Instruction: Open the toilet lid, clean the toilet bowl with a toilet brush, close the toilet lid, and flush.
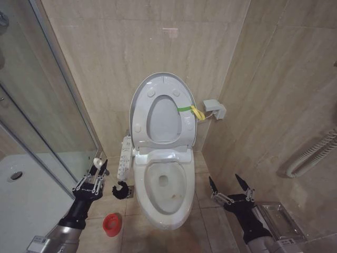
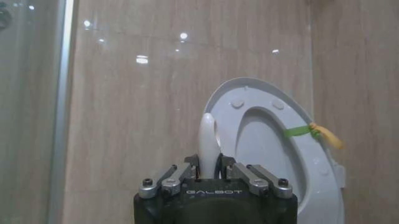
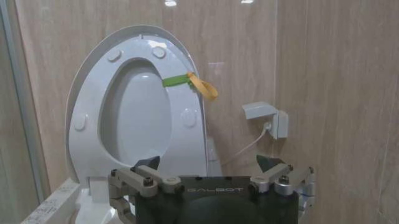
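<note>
The toilet lid stands raised against the wall with the seat ring up in front of it, and a yellow-green strap is tied at its side. Below it the toilet bowl lies open, with some brownish marks inside. My left gripper is low, left of the bowl, shut on the toilet brush. The brush's round knob sticks up above the fingers, and its black bristle head hangs beside the bowl's left side. In the left wrist view the white handle rises between the fingers. My right gripper hovers open near the floor, right of the bowl.
A small red cup stands on the floor tiles left of the bowl. A narrow white button panel runs along the toilet's left side. A glass shower door and white shower tray are at left, a wall box and hose at right.
</note>
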### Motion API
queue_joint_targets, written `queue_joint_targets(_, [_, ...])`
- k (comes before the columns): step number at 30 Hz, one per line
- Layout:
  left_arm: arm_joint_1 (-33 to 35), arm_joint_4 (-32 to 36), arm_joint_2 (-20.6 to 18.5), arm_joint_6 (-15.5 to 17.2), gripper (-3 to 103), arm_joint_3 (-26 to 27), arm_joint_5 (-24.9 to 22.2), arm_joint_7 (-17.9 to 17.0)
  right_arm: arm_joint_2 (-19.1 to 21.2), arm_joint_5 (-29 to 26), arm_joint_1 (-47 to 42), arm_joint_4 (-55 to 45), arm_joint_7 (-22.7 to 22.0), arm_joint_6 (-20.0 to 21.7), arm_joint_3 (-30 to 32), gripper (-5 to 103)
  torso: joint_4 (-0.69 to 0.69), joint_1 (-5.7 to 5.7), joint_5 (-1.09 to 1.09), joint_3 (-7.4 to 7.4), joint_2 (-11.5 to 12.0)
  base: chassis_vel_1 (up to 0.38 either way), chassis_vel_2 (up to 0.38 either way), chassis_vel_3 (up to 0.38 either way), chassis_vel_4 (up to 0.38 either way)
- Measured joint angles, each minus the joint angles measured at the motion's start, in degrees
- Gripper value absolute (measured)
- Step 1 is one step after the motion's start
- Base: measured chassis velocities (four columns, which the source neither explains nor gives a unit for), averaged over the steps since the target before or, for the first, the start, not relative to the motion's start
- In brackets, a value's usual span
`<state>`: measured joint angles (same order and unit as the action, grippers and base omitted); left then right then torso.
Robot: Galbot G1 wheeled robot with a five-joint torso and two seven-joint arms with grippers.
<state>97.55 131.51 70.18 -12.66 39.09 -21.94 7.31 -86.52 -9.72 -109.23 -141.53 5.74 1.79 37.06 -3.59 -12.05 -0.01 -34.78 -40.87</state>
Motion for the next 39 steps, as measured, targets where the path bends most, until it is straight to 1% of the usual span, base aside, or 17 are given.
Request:
queue_joint_targets(5, [-2.2,-0.1,-1.9,0.8,22,-1.0,-1.5,1.7,0.0,0.0,0.0,0.0,0.0,0.0,0.0,100,0.00,0.00,0.01,0.00,0.0,0.000,0.000,0.000,0.000])
queue_joint_targets(8, [-5.0,-1.8,-5.1,0.9,22,-1.4,-3.5,2.6,0.0,0.0,0.0,0.0,0.0,0.0,0.0,100,-0.01,0.00,0.00,0.00,0.0,0.000,0.000,0.000,0.000])
queue_joint_targets(9, [-5.0,-1.8,-5.1,0.9,22,-1.4,-3.5,2.6,0.0,0.0,0.0,0.0,0.0,0.0,0.0,100,-0.01,0.00,0.00,0.00,0.0,0.000,0.000,0.000,0.000])
queue_joint_targets(11, [-7.1,-2.8,-7.1,1.3,22,-1.7,-4.9,2.8,0.0,0.0,0.0,0.0,0.0,0.0,0.0,100,-0.01,0.00,0.00,0.00,0.0,0.000,0.000,0.000,0.000])
queue_joint_targets(13, [-8.0,-3.3,-7.8,1.4,22,-1.9,-5.3,2.9,0.0,0.0,0.0,0.0,0.0,0.0,0.0,100,-0.01,0.00,0.01,0.00,0.0,0.000,0.000,0.000,0.000])
queue_joint_targets(16, [-12.9,-6.3,-11.5,2.0,22,-3.6,-7.0,3.2,0.0,0.0,0.0,0.0,0.0,0.0,0.0,100,-0.01,0.00,0.00,0.00,0.0,0.000,0.000,0.000,0.000])
queue_joint_targets(17, [-12.9,-6.3,-11.5,2.0,22,-3.6,-7.0,3.2,0.0,0.0,0.0,0.0,0.0,0.0,0.0,100,-0.01,0.00,0.00,0.00,0.0,0.000,0.000,0.000,0.000])
queue_joint_targets(22, [-17.8,-10.0,-14.6,2.0,22,-6.3,-8.9,3.5,0.0,0.0,0.0,0.0,0.0,0.0,0.0,100,0.00,0.00,0.01,0.00,0.0,0.000,0.000,0.000,0.000])
queue_joint_targets(24, [-18.7,-10.6,-15.1,2.0,22,-7.1,-9.3,3.4,0.0,0.0,0.0,0.0,0.0,0.0,0.0,100,0.00,0.00,0.01,0.00,0.0,0.000,0.000,0.000,0.000])
queue_joint_targets(27, [-21.9,-12.4,-16.0,2.7,22,-10.5,-10.7,2.8,0.0,0.0,0.0,0.0,0.0,0.0,0.0,100,0.00,0.00,0.01,0.00,0.0,0.000,0.000,0.000,0.000])
queue_joint_targets(29, [-22.8,-12.7,-16.0,2.9,22,-11.3,-10.8,2.8,0.0,0.0,0.0,0.0,0.0,0.0,0.0,100,0.00,0.00,0.01,0.00,0.0,0.000,0.000,0.000,0.000])
queue_joint_targets(31, [-25.9,-14.4,-15.7,3.2,22,-14.2,-10.8,2.8,0.0,0.0,0.0,0.0,0.0,0.0,0.0,100,0.01,0.00,0.01,0.00,0.0,0.000,0.000,0.000,0.000])
queue_joint_targets(34, [-27.4,-15.2,-15.4,3.2,22,-15.4,-10.8,2.8,0.0,0.0,0.0,0.0,0.0,0.0,0.0,100,-0.02,0.00,0.00,0.00,0.0,0.000,0.000,0.000,0.000])
queue_joint_targets(35, [-29.7,-16.4,-15.2,3.2,22,-17.1,-10.8,2.8,0.0,0.0,0.0,0.0,0.0,0.0,0.0,100,-0.01,0.00,0.01,0.00,0.0,0.000,0.000,0.000,0.000])
queue_joint_targets(39, [-32.4,-17.0,-15.8,3.4,22,-18.7,-11.1,2.8,0.0,0.0,0.0,0.0,0.0,0.0,0.0,100,-0.01,-0.01,0.00,0.00,0.0,0.000,0.000,0.000,0.000])
